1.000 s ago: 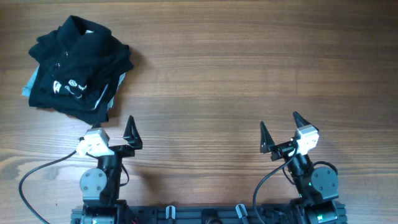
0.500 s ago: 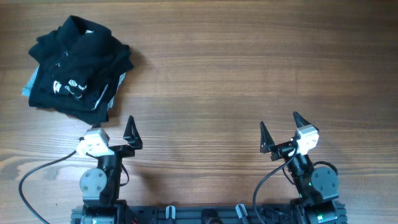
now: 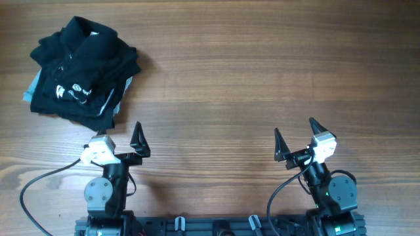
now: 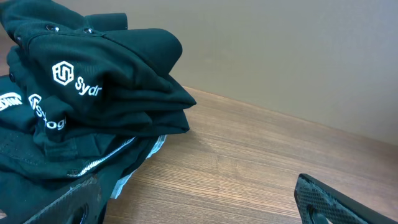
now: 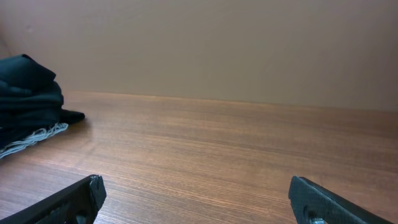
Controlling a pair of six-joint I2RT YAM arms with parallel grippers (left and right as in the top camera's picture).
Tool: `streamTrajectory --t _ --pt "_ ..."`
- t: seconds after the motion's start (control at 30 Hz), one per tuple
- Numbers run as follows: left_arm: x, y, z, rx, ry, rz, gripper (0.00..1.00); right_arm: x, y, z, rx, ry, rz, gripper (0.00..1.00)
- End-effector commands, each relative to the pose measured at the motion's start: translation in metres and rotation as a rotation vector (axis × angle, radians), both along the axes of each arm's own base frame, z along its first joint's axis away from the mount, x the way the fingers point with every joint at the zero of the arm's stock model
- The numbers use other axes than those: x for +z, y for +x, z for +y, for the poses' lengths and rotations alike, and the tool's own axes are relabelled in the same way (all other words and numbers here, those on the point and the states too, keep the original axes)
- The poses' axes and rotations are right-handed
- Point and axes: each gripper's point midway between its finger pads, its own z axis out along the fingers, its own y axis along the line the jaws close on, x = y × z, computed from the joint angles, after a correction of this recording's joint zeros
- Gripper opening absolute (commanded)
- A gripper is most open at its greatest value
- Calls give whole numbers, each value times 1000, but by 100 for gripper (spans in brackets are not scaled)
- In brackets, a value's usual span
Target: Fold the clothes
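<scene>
The clothes point(image 3: 82, 72) lie in a heap just past the left gripper point(image 3: 118, 141), far from the right gripper point(image 3: 296, 136); both grippers are wide open and hold nothing.

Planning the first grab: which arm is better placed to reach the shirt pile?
Likely left. The shirt pile lies near the open left gripper; the right gripper, also open, sits far across the table.

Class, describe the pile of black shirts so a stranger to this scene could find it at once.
Take the wooden table and look to its far left corner. There sits a heap of black shirts, the only cloth on the wood, marked by white logo print and a pale cloth edge peeking out beneath.
</scene>
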Motion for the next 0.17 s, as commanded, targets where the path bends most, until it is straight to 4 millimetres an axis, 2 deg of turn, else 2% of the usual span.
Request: streamTrajectory --t 0.0,0.13 --pt "0 0 1 2 -14 -7 100 1 0 2 11 14 1 100" --pt "0 0 1 2 -14 -7 100 0 0 2 11 14 2 100"
